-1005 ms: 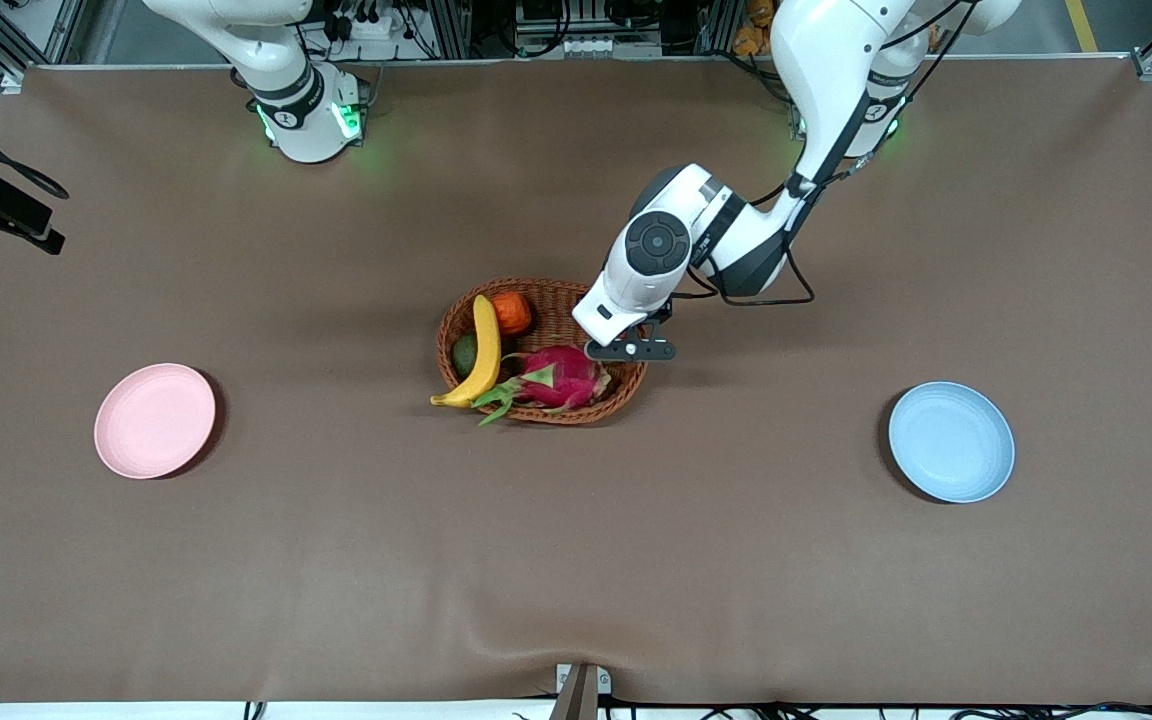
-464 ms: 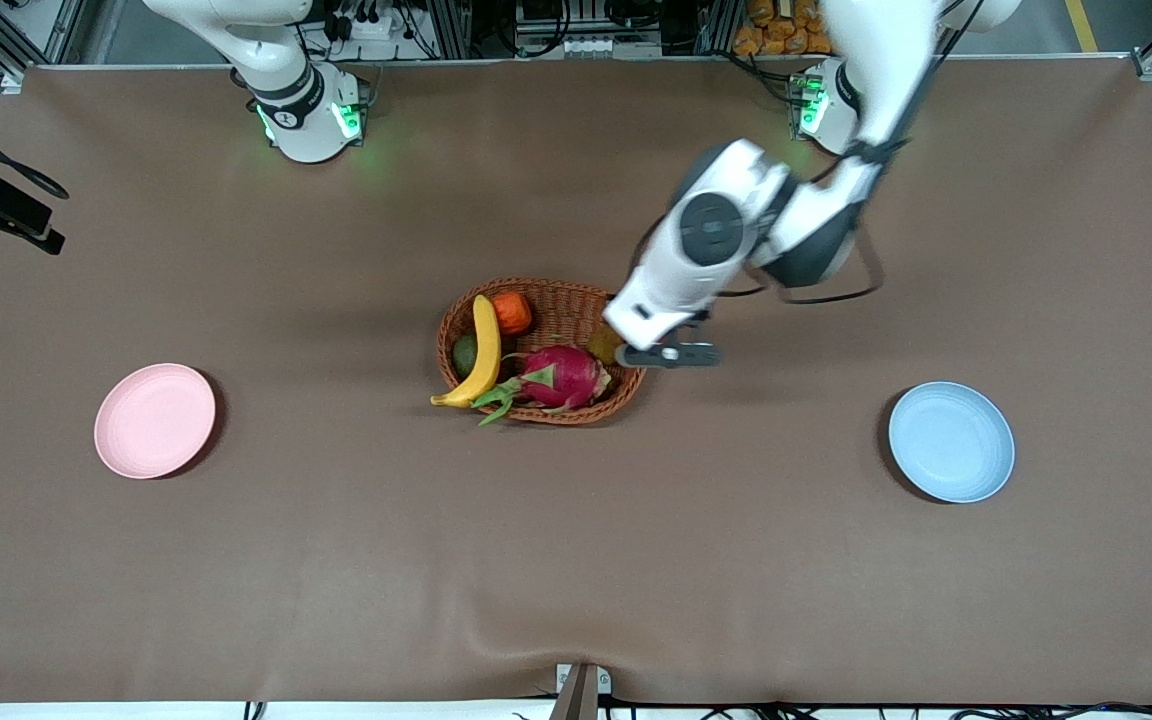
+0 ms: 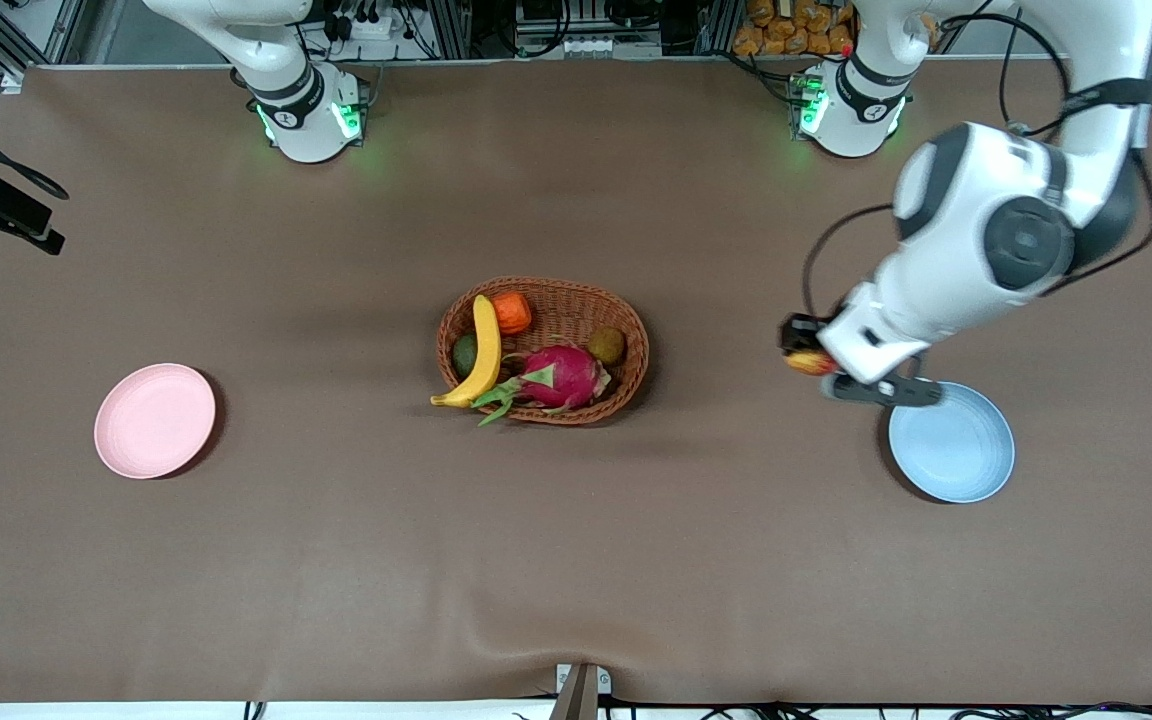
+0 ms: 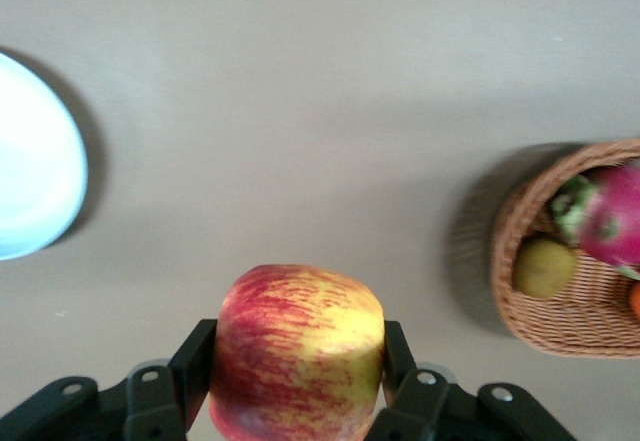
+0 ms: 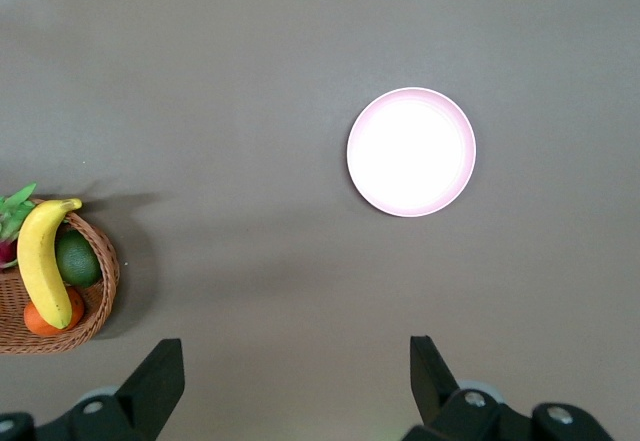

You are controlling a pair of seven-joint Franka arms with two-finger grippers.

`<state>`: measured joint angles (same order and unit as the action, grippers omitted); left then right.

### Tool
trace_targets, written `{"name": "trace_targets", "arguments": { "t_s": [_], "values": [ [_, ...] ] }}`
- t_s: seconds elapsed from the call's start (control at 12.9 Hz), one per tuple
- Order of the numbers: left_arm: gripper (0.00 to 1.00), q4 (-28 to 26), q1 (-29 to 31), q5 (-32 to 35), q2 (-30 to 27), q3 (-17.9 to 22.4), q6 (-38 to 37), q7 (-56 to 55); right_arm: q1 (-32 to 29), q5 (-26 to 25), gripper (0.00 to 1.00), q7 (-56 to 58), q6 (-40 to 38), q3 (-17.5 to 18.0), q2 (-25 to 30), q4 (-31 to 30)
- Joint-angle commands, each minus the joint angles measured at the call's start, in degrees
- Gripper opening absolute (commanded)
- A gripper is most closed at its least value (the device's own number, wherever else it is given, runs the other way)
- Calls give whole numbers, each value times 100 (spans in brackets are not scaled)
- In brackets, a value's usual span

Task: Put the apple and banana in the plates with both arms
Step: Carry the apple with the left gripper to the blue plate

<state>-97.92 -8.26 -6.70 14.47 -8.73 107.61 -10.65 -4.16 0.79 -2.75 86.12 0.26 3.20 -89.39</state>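
Note:
My left gripper (image 3: 804, 352) is shut on the red and yellow apple (image 3: 811, 362) and holds it over bare table beside the light blue plate (image 3: 951, 441). In the left wrist view the apple (image 4: 300, 331) sits between the black fingers of the gripper (image 4: 298, 366), with the blue plate (image 4: 30, 171) off to one side. The yellow banana (image 3: 481, 350) lies on the rim of the wicker basket (image 3: 636, 330). The pink plate (image 3: 155, 420) is empty. My right gripper (image 5: 295, 371) is open and empty high over the table, with the pink plate (image 5: 411, 151) and banana (image 5: 42, 261) below.
The basket also holds a pink dragon fruit (image 3: 561, 375), an orange ribbed fruit (image 3: 511, 312), a green fruit (image 3: 465, 354) and a brown fruit (image 3: 607, 345). The black thing at the table edge in the front view is my right gripper.
My left gripper has carried the apple up out of the basket and toward the left arm's end of the table, to beside the blue plate. The right arm has not moved.

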Motion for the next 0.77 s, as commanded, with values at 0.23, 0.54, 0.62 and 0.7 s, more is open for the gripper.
{"name": "trace_targets", "arguments": {
  "t_s": [0.23,0.54,0.62,0.7],
  "values": [
    [0,-104,860,54,117,-76,-65,554,2,-35,100,-86,-60,27,-91,133],
    [0,-104,1220,28,319,-76,-39,740,73,201,100,-103,-8,53,-266,142],
    [0,-104,1265,28,380,-76,-21,818,64,402,100,-103,27,53,-372,150],
    [0,-104,1370,28,425,-76,5,932,38,683,100,-95,62,53,-442,159]
  ]
}}
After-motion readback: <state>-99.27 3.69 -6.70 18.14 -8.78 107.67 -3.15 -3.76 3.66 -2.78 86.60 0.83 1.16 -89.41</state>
